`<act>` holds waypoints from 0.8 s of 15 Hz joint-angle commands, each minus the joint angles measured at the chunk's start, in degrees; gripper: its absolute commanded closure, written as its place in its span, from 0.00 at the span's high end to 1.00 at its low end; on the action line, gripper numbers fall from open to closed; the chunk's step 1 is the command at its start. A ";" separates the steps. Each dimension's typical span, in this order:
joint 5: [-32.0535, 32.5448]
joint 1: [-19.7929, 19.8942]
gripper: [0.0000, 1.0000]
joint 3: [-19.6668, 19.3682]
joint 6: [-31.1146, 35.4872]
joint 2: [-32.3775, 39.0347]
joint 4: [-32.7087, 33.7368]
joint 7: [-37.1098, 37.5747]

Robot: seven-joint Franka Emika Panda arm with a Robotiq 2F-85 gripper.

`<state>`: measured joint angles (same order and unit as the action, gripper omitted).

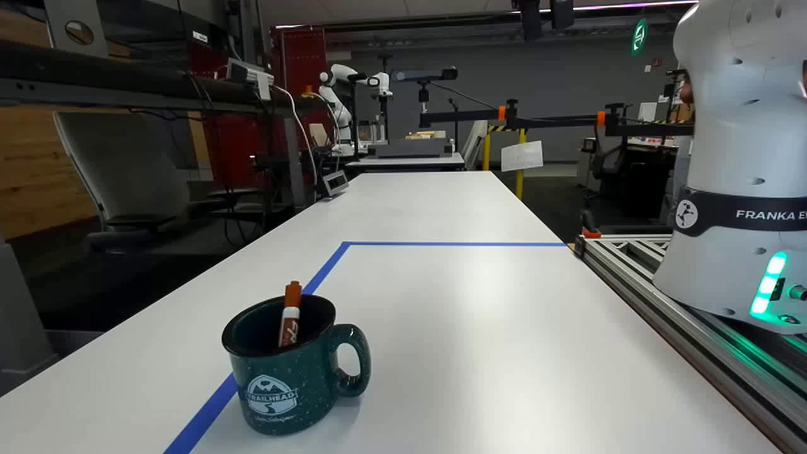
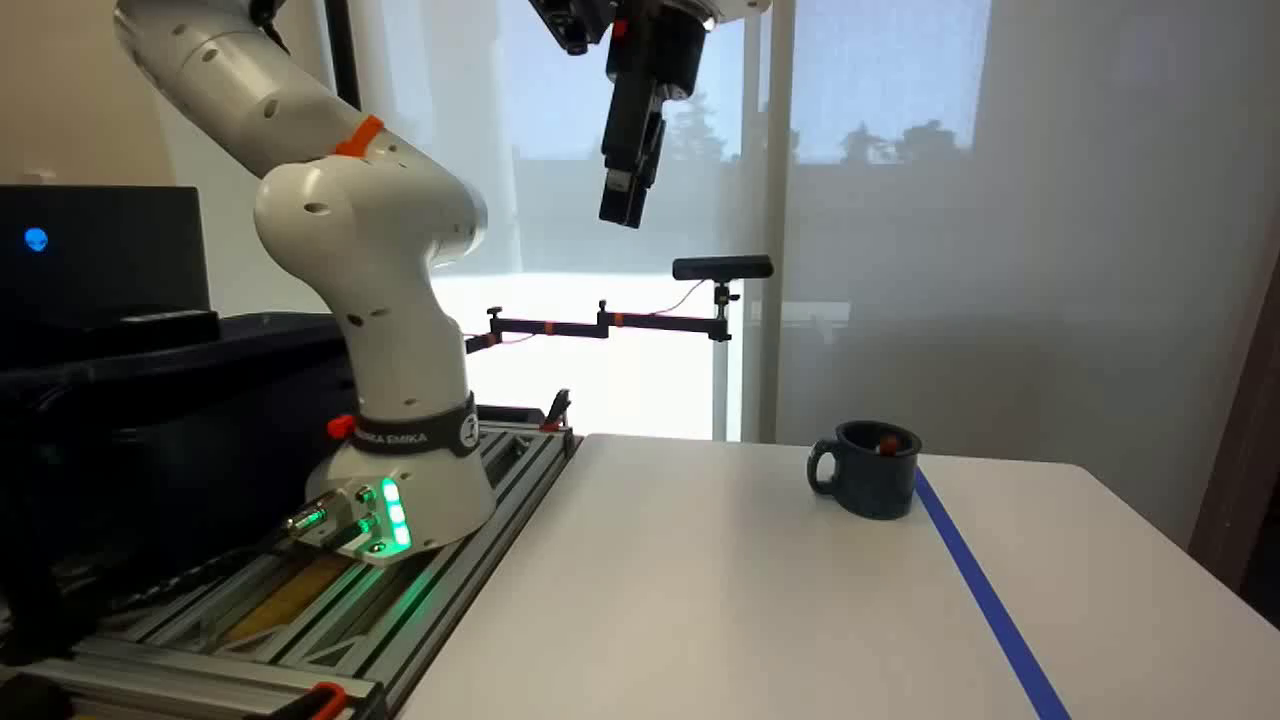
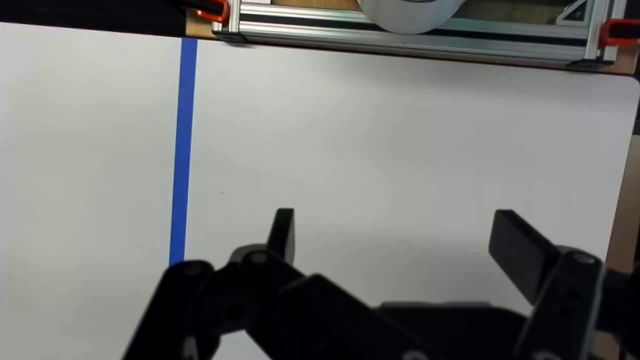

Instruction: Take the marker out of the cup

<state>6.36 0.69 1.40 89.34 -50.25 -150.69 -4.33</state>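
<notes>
The dark green cup (image 1: 312,384) stands upright on the table in an exterior view, its handle and pale emblem showing. The marker (image 1: 290,313), with a red-orange cap, leans inside the cup, cap end up and just above the rim; its lower end is hidden. The cup (image 2: 870,485) and the marker's cap (image 2: 888,446) also show in an exterior view. My gripper (image 2: 624,205) hangs high above the table, well apart from the cup and nearer the arm's base. In the wrist view the gripper (image 3: 392,235) is open with nothing between its fingers; cup and marker are out of view there.
Blue tape (image 1: 325,268) marks lines on the white table (image 1: 473,328); the cup stands at one line. The robot base sits on a metal rail frame (image 2: 480,560) along the table edge. A camera on a jointed boom (image 2: 722,270) stands beyond the table.
</notes>
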 commanded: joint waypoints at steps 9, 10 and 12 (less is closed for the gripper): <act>0.36 -1.63 1.00 -1.33 1.59 0.97 0.02 -1.10; 0.68 -2.20 1.00 -1.64 3.00 2.29 0.17 -2.45; 0.22 -3.69 1.00 -2.48 6.06 5.15 0.50 -5.46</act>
<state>6.36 -0.47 0.49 91.62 -48.98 -150.69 -6.29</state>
